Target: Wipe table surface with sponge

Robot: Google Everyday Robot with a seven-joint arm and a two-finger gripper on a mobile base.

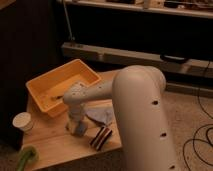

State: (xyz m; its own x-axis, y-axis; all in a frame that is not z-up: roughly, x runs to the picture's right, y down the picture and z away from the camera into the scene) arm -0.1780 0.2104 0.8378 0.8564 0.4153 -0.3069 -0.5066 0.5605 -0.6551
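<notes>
My gripper (76, 124) points down at the wooden table (55, 145), just in front of the yellow bin. It is shut on a pale sponge (78, 129) that is pressed against the table top. The large white arm reaches in from the right and hides the table's right side. A crumpled grey cloth (102, 116) lies just right of the gripper.
A yellow plastic bin (60, 86) stands at the back of the table. A white cup (22, 121) is at the left edge. A green object (25, 157) lies at the front left corner. A dark striped object (101, 138) lies near the front edge.
</notes>
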